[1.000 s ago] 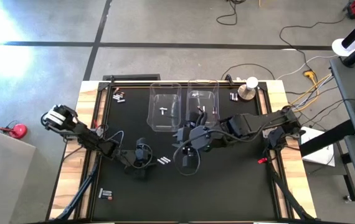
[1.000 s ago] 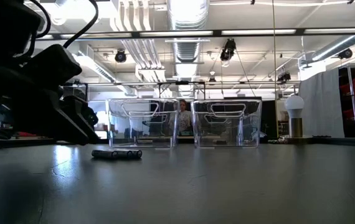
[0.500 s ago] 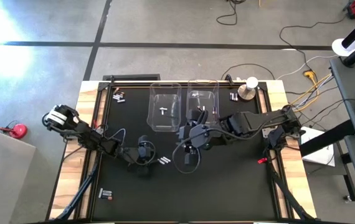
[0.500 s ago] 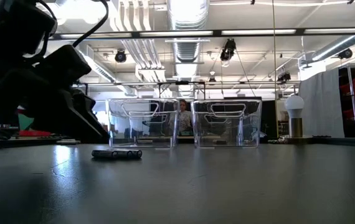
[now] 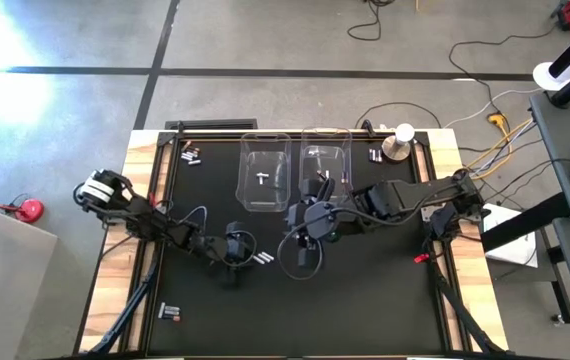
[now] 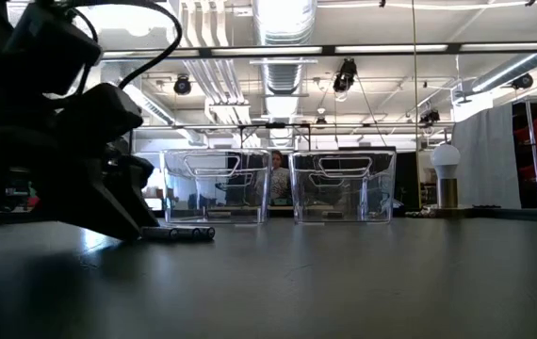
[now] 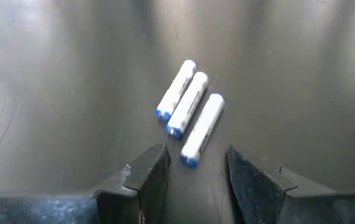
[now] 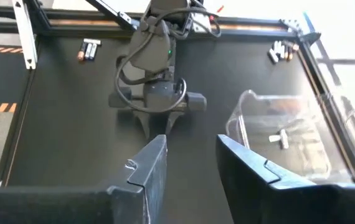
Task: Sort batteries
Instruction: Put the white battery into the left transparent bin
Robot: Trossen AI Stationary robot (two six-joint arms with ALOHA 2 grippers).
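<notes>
Three white batteries with blue ends (image 7: pixel 190 112) lie side by side on the black mat, also visible in the high view (image 5: pixel 263 259) and the low view (image 6: pixel 176 233). My left gripper (image 7: pixel 197 171) is open and low over the mat, its fingers just short of the nearest battery and touching nothing. My right gripper (image 8: pixel 190 165) is open and hovers above the mat's middle (image 5: pixel 300 228), pointing toward the left arm. Two clear bins (image 5: pixel 265 170) (image 5: pixel 325 168) stand at the far side; a white battery (image 8: pixel 280 138) lies in the left one.
More batteries lie in small groups at the far left corner (image 5: pixel 193 155), the far right (image 5: pixel 375 155) and the near left (image 5: pixel 170 313) of the mat. A round metal stand with a white ball (image 5: pixel 398 145) sits at the far right. A raised frame (image 5: pixel 155 200) borders the mat.
My left gripper has moved toward the table's right and down, closing in on the three white batteries; in the low view it now stands right beside them. The batteries have not moved.
</notes>
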